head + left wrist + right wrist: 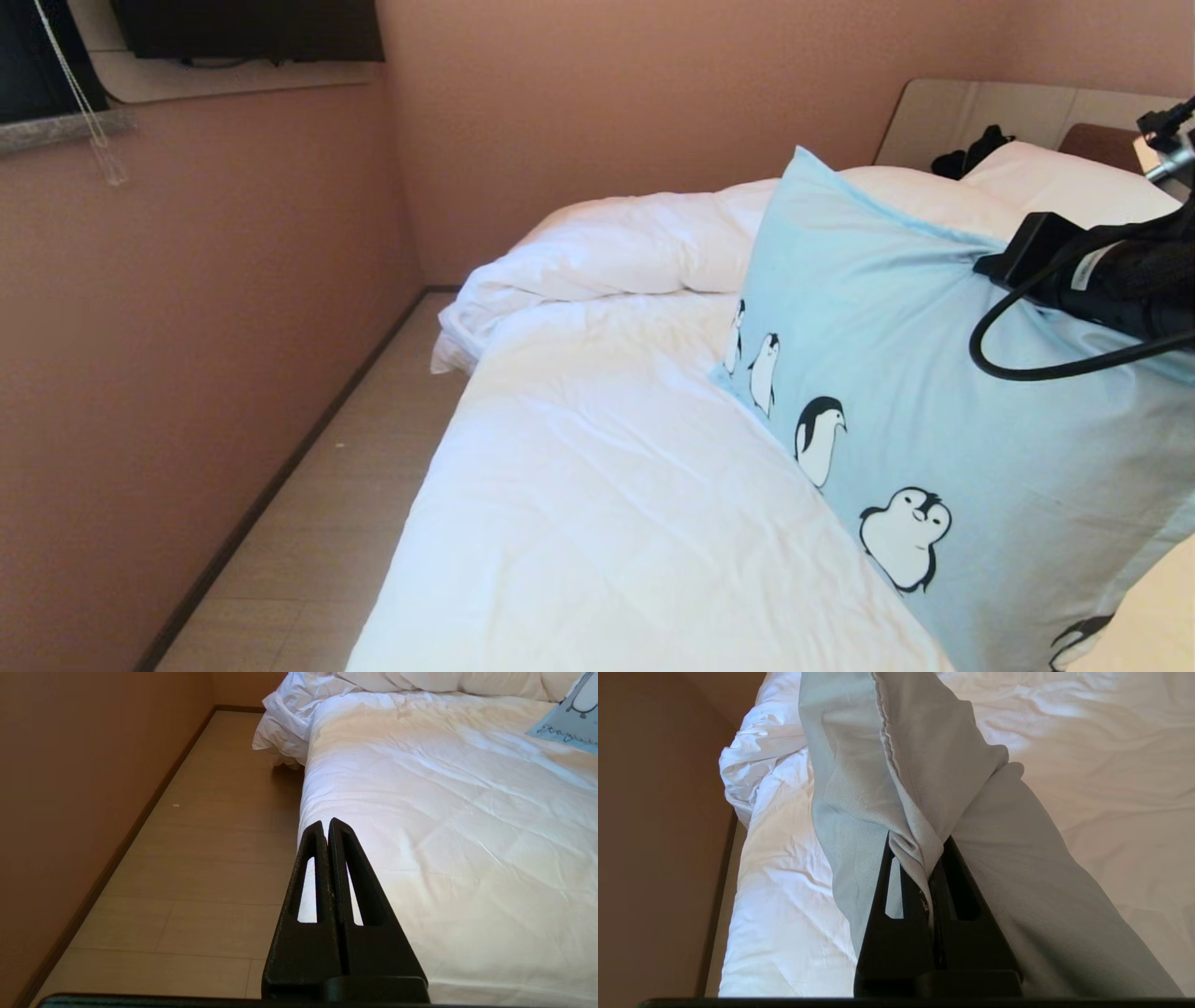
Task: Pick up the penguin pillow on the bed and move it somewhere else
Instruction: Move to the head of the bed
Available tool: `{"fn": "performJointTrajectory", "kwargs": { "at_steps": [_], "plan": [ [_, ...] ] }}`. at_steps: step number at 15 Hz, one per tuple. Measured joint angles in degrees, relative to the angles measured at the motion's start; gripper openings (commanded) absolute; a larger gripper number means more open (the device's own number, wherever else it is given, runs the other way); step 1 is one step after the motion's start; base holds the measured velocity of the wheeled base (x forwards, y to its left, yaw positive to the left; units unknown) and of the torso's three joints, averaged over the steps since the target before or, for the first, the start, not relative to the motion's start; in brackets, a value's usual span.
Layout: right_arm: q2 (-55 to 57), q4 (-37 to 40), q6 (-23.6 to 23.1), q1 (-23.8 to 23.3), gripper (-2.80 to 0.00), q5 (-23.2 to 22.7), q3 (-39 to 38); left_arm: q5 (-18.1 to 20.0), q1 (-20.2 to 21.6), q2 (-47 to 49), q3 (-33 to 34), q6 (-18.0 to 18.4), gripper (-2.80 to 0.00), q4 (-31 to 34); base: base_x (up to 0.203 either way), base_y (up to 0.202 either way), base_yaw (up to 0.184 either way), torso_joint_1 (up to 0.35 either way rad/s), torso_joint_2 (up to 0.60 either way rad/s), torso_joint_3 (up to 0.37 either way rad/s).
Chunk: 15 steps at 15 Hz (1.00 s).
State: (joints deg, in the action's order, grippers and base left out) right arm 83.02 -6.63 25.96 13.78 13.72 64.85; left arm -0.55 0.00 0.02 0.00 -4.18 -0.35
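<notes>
The right gripper has its jaws pinched on the penguin pillow's seam, so it hangs tilted above the bed. Beside the bed's edge, the left gripper sits closed and empty.

text: dark script, unreadable | on: penguin pillow

The right arm is reaching in from the right edge of the head view, its black wrist and looping cable pressing against the penguin pillow. The right end effector is pinching a fold of the pillow's fabric between its closed fingers. The left end effector is hanging with its fingers pressed together, gripping nothing.
</notes>
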Motion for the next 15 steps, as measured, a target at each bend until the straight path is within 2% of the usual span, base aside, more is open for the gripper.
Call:
{"fn": "performJointTrajectory", "kwargs": {
  "at_steps": [3,15],
  "plan": [
    [0.2,0.0,0.0,0.0,-2.8,0.0,0.0,0.0,0.0,0.0,0.0,0.0,-2.8,0.1,0.001,-0.081,0.002,0.001,0.0,0.002],
    [0.4,0.1,0.2,-0.7,-2.8,-0.5,0.4,0.0,0.0,0.0,0.0,-0.1,-2.8,0.1,0.0,-0.193,0.0,0.004,0.0,0.002]
  ]
}}
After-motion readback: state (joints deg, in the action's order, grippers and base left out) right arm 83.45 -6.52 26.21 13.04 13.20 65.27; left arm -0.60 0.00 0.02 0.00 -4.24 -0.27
